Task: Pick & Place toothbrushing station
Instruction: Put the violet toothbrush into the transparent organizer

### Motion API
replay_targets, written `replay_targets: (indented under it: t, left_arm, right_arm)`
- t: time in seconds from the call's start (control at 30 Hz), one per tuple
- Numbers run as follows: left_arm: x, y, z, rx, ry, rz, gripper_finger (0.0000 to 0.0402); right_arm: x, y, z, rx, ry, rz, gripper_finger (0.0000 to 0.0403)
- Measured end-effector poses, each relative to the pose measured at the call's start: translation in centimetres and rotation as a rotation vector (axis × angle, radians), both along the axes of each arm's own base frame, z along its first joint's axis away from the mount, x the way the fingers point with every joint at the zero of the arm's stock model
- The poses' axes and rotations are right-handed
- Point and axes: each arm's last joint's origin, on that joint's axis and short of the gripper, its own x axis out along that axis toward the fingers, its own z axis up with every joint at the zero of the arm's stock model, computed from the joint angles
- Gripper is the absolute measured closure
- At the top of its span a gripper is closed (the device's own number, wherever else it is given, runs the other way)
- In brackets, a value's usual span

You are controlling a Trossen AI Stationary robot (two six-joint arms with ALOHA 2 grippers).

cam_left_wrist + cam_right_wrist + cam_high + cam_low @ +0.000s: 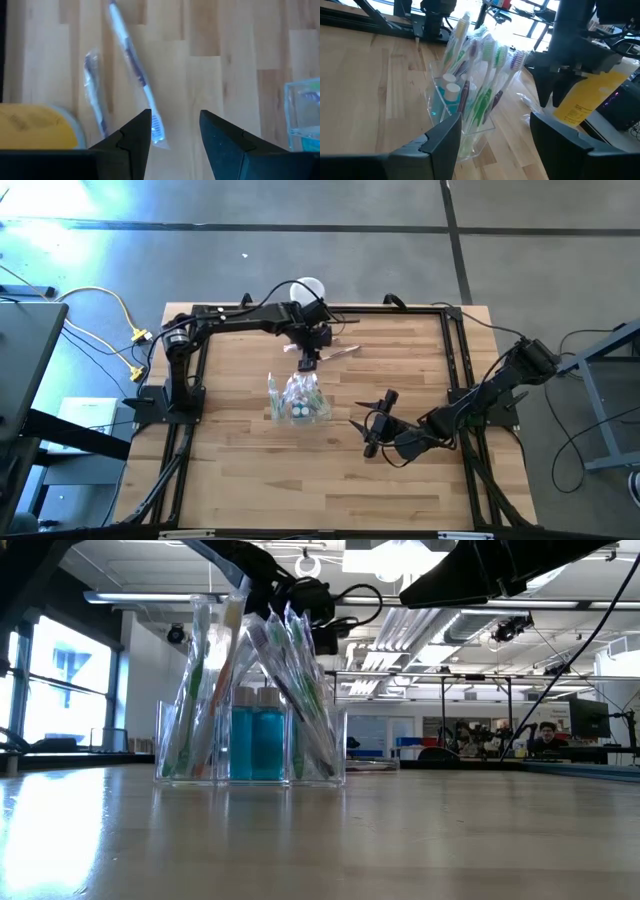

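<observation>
Two grippers are in view, and neither holds anything. Left gripper (307, 363) hangs above the table near the far edge, roughly at twelve o'clock from the table's centre, its fingers (135, 135) parted with bare wood visible in the gap. Below it lie two wrapped toothbrushes (134, 70) flat on the wood, and a yellow jar (37, 127) with a white lid sits just beside them; the fingers touch none of these. Right gripper (379, 423) is held up above the table toward four o'clock, its jaws spread wide and empty, pointing at the toothbrushing station (298, 402) but well apart from it.

That station, a clear plastic container, stands upright near the table's centre, at about six o'clock from the left gripper. In the low view it holds several wrapped toothbrushes leaning against each other, with two blue bottles (255, 735) in the middle compartments. Nothing grips or touches it.
</observation>
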Motion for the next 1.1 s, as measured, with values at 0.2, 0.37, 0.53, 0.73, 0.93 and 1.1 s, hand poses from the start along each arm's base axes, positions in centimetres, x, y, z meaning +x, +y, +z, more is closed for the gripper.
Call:
replay_targets:
  t: [0.2,0.37,0.53,0.73,0.93,1.1]
  left_arm:
    - [0.2,-0.8,0.0,0.047,0.010,-0.115,0.0240]
    - [0.3,-1.1,-0.1,0.138,0.027,-0.255,0.0240]
    - [0.2,-1.0,-0.1,0.200,0.039,-0.330,0.0240]
    - [0.3,-1.2,-0.1,0.228,0.037,-0.407,0.0240]
    - [0.5,-1.7,-0.6,0.217,0.020,-0.521,0.0240]
    - [1.0,-1.7,-1.2,0.232,0.018,-0.541,0.0240]
  right_arm:
    - [0.0,0.0,0.0,0.000,0.000,0.000,0.0174]
    - [0.0,0.0,0.0,-0.001,0.001,0.001,0.0174]
    - [0.0,0.0,0.0,-0.001,0.001,0.003,0.0174]
    - [0.0,0.0,0.0,0.002,0.001,0.003,0.0174]
    - [0.0,0.0,0.0,0.021,-0.003,0.011,0.0174]
    - [0.0,0.1,0.0,0.037,-0.003,0.023,0.0174]
